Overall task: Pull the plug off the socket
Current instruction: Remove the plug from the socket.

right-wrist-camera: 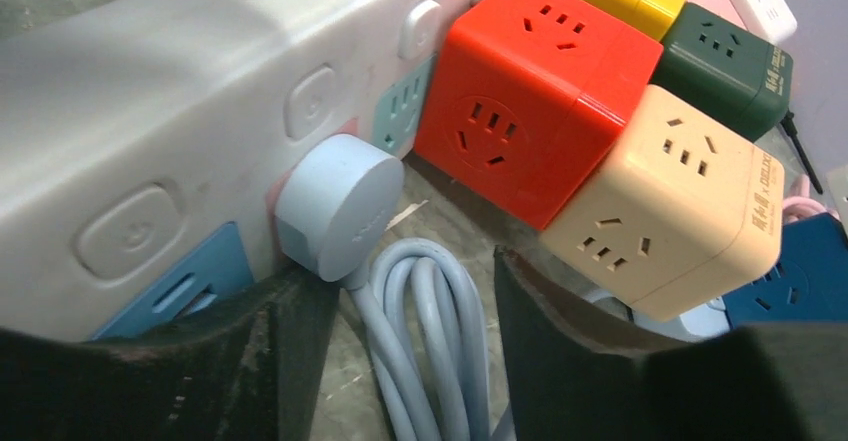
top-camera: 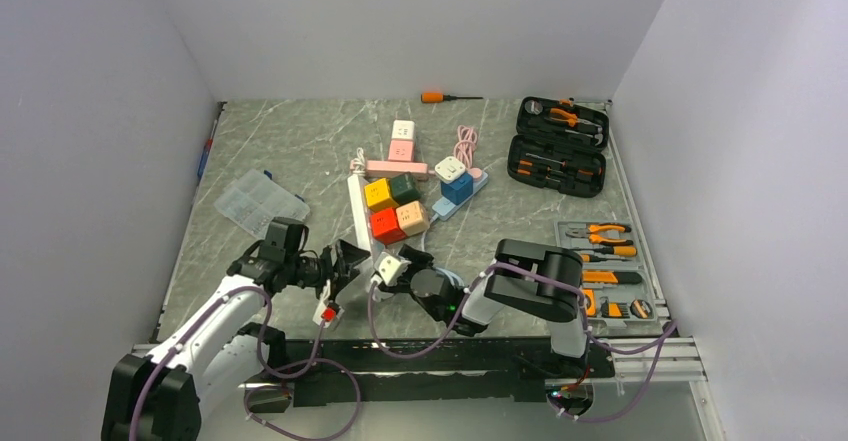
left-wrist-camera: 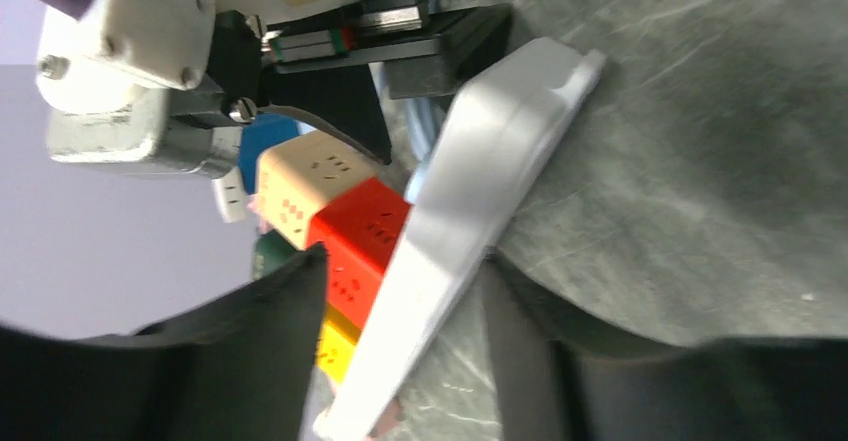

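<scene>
A round pale-blue plug (right-wrist-camera: 338,206) sits seated in the long white power strip (right-wrist-camera: 150,91), its cable (right-wrist-camera: 420,331) looped below.

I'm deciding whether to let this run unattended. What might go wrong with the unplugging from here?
The left hand straddles the white power strip with open jaws, not clamping it, so the strip may lift or slide with the pull.
The right hand is open, with the cable rather than the round plug between its fingers; closing here might grip the cable alone.
The red cube socket sits close beside the plug and may get knocked.
</scene>
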